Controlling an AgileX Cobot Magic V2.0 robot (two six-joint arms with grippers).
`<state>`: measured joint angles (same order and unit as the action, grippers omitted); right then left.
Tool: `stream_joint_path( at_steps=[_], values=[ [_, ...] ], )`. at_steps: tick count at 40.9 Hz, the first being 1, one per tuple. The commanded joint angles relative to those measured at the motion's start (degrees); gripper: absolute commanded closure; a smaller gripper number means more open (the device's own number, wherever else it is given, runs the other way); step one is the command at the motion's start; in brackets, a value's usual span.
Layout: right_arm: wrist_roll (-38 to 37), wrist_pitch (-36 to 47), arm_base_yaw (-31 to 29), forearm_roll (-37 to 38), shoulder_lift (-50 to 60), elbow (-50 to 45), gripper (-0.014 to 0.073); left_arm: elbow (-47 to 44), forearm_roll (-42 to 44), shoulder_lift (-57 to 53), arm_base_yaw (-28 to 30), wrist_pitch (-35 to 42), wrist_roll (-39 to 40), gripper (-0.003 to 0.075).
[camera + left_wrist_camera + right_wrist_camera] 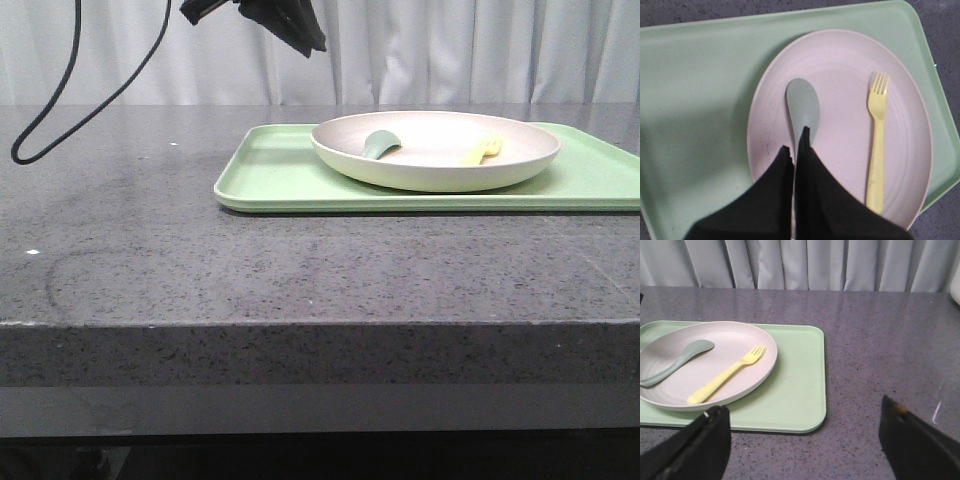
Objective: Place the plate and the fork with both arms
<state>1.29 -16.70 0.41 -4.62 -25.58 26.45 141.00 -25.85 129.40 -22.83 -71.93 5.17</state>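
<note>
The cream plate (pixel 440 172) sits on the light green tray (pixel 275 170) at the back right of the table. The pale yellow fork (pixel 481 151) lies in the plate on its right side, and a teal spoon-like piece (pixel 378 144) lies on its left. My left gripper (pixel 305 40) hangs well above the tray's left part. In the left wrist view it (pixel 795 140) is shut and empty, over the teal piece (pixel 803 102), with the fork (pixel 877 145) beside it on the plate (pixel 840 65). My right gripper (pixel 801 407) is wide open and empty, near the tray's corner (pixel 810 420). The fork (pixel 725 376) and plate (pixel 740 335) lie ahead of it.
A black cable (pixel 70 90) hangs over the back left of the grey stone table (pixel 200 270). White curtains (pixel 450 50) close off the back. The table's front edge (pixel 320 322) runs across the front view.
</note>
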Motion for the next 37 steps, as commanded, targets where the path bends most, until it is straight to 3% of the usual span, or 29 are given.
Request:
stream_joint_path(
  at_steps=[1,5,12,18,29,37],
  values=[
    [0.50,4.37,-0.12,0.43,-0.68,2.08,-0.0030,0.15,-1.43,-6.68,-0.12,-0.95,-2.08,0.0738],
    [0.50,4.37,-0.12,0.43,-0.68,2.08,-0.0030,-4.12,1.03,-10.44,-0.12,-0.95,-2.99,0.0738],
    [0.50,3.76,-0.12,0.43,-0.68,2.08,-0.0030,-17.69,14.60,-20.10,0.43,-0.22,-3.26,0.0738],
    [0.50,2.94,-0.12,0.43,-0.68,2.08,-0.0030,-32.52,18.31,-30.48,3.58,5.98,-3.14,0.0738],
    [0.50,2.45,-0.12,0.43,-0.68,2.08,-0.0030,-62.11,18.75,-51.97,9.35,29.10,-3.36,0.0738],
    [0.50,2.32,-0.12,0.43,-0.68,2.08,-0.0030,-81.61,20.50,-68.97,9.75,46.92,-3.36,0.0738]
  ],
)
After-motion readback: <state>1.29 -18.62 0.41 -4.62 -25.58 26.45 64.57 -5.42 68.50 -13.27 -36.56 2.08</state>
